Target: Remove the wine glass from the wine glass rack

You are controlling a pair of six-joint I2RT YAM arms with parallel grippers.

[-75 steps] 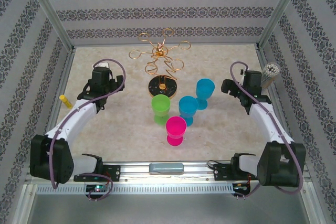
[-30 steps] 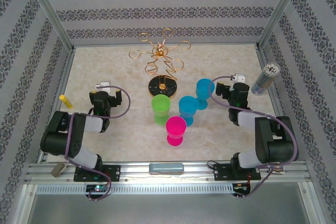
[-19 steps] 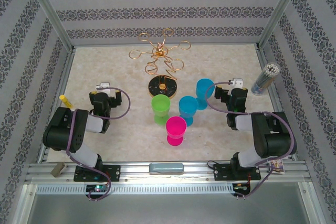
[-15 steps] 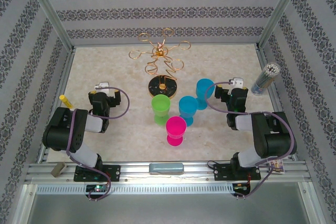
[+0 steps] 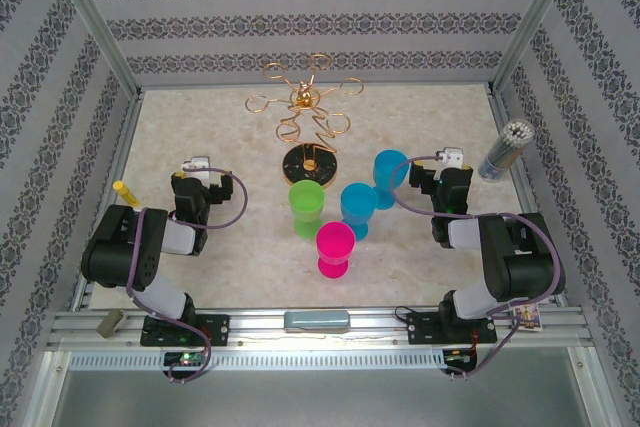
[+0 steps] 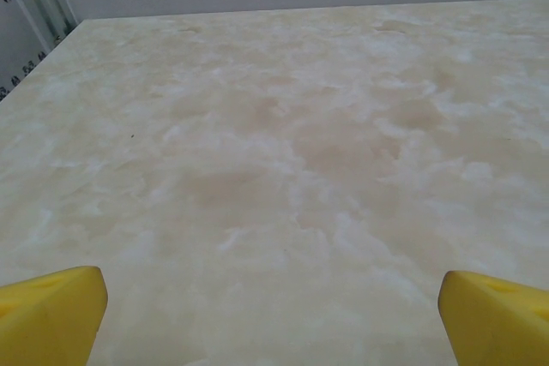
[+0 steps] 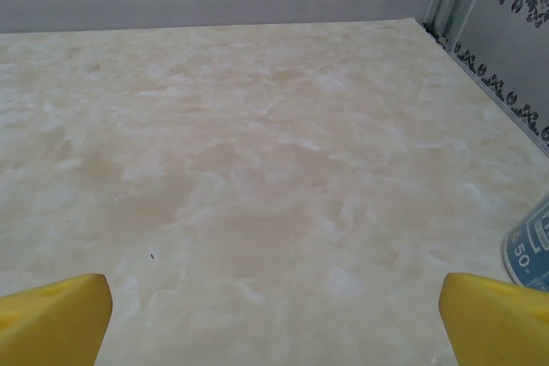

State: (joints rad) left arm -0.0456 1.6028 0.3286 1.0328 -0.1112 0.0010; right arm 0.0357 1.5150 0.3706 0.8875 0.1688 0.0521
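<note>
Surveying from above, we find the rack (image 5: 308,125) standing upright at the back centre of the bench (image 5: 200,112). Four glasses stand upright on the bench in front of it. The green glass (image 5: 306,207) is just before its round base, with the near blue glass (image 5: 357,210) beside it. The far blue glass (image 5: 390,177) stands further right, and the pink glass (image 5: 335,248) is nearest the arms.

The left claw (image 6: 274,323) is spread wide, with bare bench between its yellow fingertips (image 6: 51,310). The right claw (image 7: 274,323) is spread likewise, fingertips (image 7: 493,310) well apart. Both arms are folded low, one on either side of the glasses.

A yellow marker (image 5: 124,193) lies at the left edge. A tube (image 5: 503,150) lies at the right, possibly holding sticks.
</note>
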